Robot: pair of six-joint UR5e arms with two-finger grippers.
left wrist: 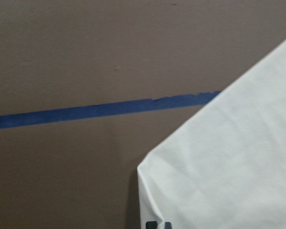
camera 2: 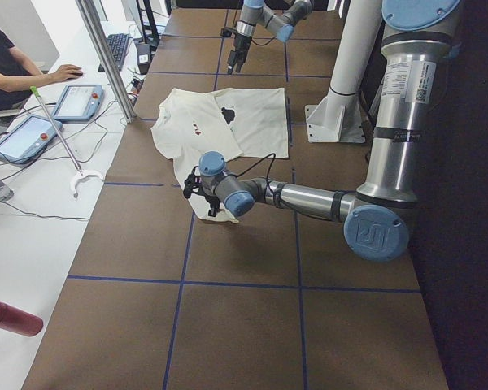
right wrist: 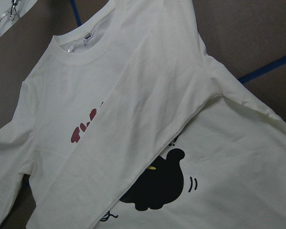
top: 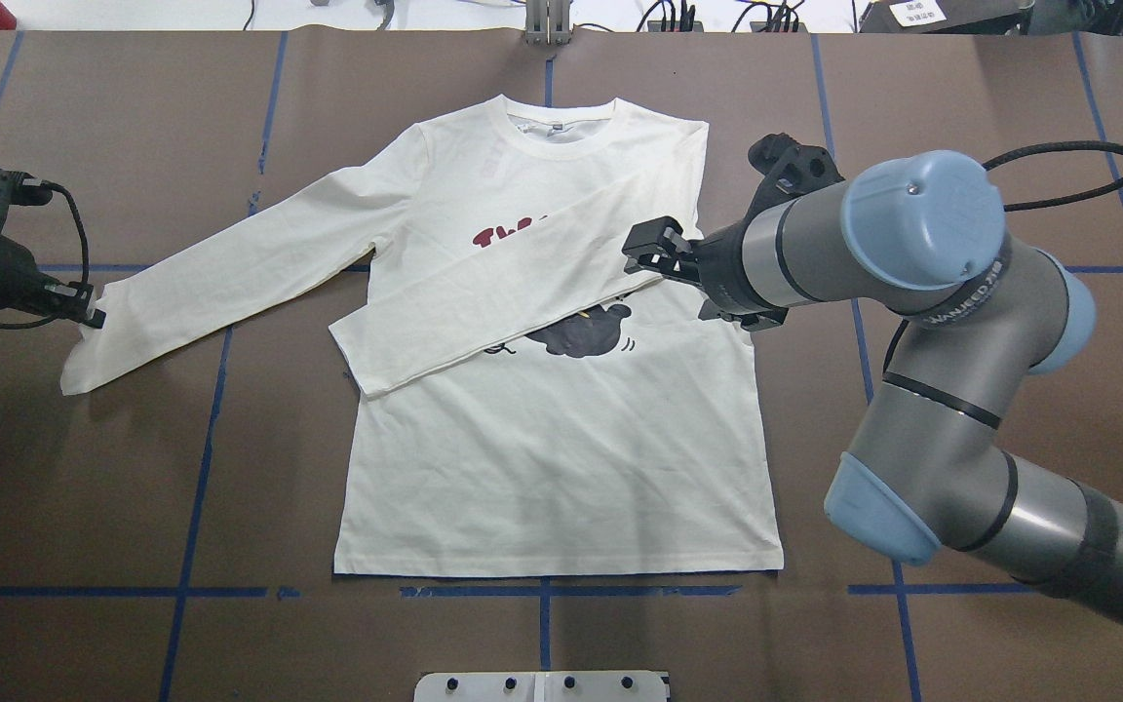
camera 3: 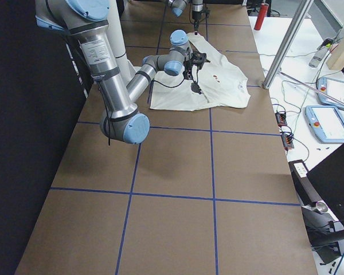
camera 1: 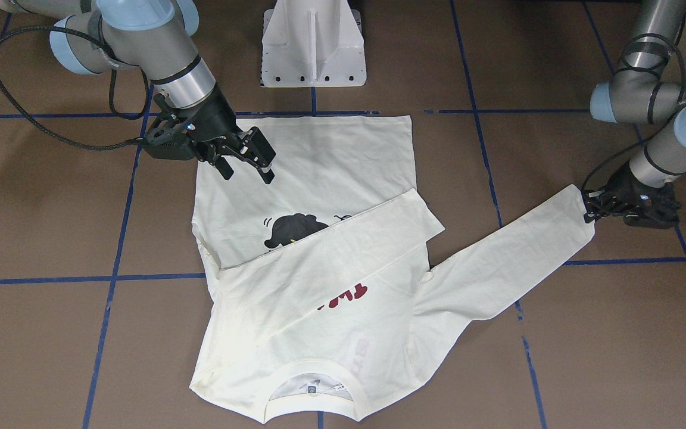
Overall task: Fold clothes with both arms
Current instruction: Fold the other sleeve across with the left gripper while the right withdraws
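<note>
The cream-white long-sleeved shirt [top: 561, 429] lies flat on the brown table, neck [top: 552, 127] away from the robot. One sleeve [top: 493, 292] is folded slantwise across the chest, partly covering the black cat print [top: 586, 331] and the dark red lettering [top: 503, 234]. The other sleeve [top: 250, 263] stretches out towards the robot's left. My left gripper [camera 1: 592, 208] is shut on that sleeve's cuff [left wrist: 219, 171] at its corner. My right gripper [camera 1: 246, 173] hangs open and empty above the shirt's body, near the folded sleeve's shoulder end [right wrist: 214, 90].
The white pedestal base [camera 1: 313, 47] stands at the robot's edge of the table. Blue tape lines [camera 1: 81, 279] grid the brown surface. Past the table's far edge, a person sits by teach pendants [camera 2: 73, 101] and cables; a metal post [camera 2: 106, 57] rises there.
</note>
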